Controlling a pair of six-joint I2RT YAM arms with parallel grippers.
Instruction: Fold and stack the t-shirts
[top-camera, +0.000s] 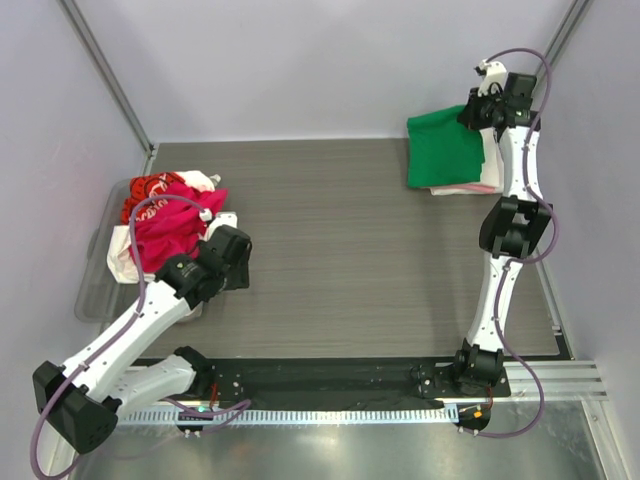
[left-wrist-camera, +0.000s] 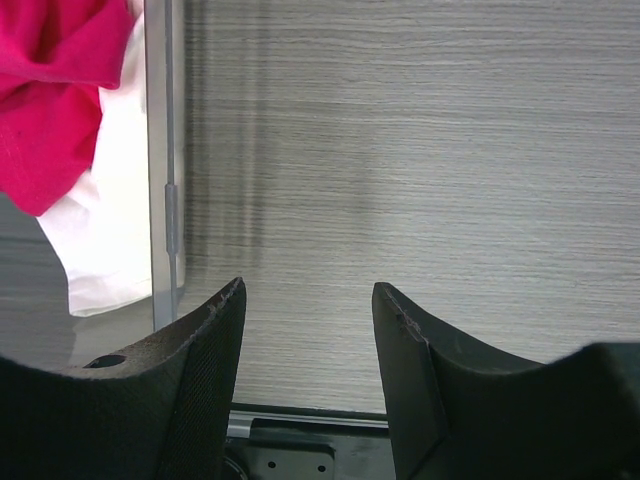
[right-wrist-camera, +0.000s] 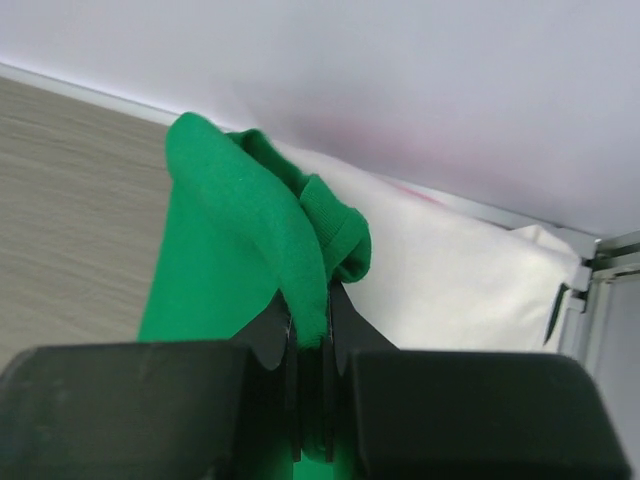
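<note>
From above, the plain bright green cotton t-shirt lies on the folded cream-white tee at the table's far right corner, with your right end effector at its far edge. Left wrist: your left end effector stands open and empty beside the magenta-red tee. Right wrist: the jaws are pinched on a green fold, so lay it flat and square before releasing

From above and behind the arm bases, we look down over the whole table. Our left wrist view sits low, close over the tabletop, looking past the left gripper. It shares the magenta tee with the top view. Our right wrist view faces the back wall at close range and shares the green tee with the top view.
</note>
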